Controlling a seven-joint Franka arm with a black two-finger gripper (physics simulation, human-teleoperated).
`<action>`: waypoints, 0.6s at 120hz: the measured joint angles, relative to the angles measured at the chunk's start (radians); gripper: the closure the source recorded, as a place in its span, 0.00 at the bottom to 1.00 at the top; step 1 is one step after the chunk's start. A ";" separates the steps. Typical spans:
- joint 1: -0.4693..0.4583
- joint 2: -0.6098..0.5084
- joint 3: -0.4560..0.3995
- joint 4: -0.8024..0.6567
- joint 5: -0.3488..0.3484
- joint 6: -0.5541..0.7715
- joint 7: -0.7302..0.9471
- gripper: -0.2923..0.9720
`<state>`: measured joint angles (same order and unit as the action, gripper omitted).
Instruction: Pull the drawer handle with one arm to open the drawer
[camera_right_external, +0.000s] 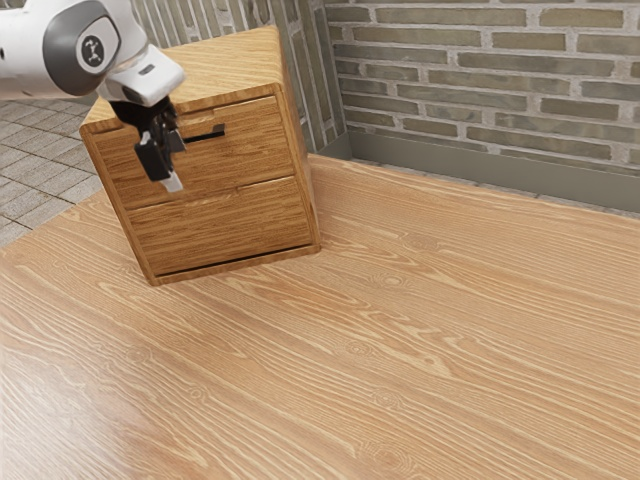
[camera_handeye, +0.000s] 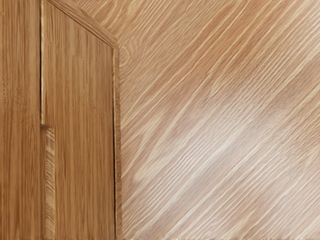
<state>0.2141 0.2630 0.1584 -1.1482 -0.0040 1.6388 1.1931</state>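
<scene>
At the table's far corner, on the exterior view's left, the gripper (camera_right_external: 168, 178) hangs in front of the upper drawer (camera_right_external: 215, 150) of a wooden cabinet (camera_right_external: 225, 60), pointing down and a little toward the exterior view's right. Whether it is open or closed cannot be told from this angle, and nothing can be seen held in it. Its black body covers the near end of the drawer handle (camera_right_external: 208, 132), a thin dark bar across the upper drawer's front; contact between the two cannot be confirmed. The white arm (camera_right_external: 70, 45) enters from the upper left, above the cabinet's top. The lower drawer (camera_right_external: 225, 225) sits beneath, with a dark line along its bottom edge. No gap shows into either drawer, so their contents stay hidden. The table (camera_right_external: 420, 330) stretches wide from the cabinet to its near and right edges. A brick wall (camera_right_external: 500, 70) runs behind its far edge, and a tiled floor (camera_right_external: 35, 160) lies past the left edge.

In the wrist view, the cabinet (camera_handeye: 75, 125) front shows straight seams between its panels, and the table (camera_handeye: 215, 125) surface lies beside it.
</scene>
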 joint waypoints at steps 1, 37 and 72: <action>0.000 0.000 0.000 0.000 0.001 0.003 0.002 0.23; 0.013 0.012 -0.001 0.021 0.033 0.098 0.062 0.23; 0.032 0.044 0.000 0.036 0.040 0.181 0.096 0.23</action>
<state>0.2459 0.3069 0.1580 -1.1119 0.0358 1.8202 1.2886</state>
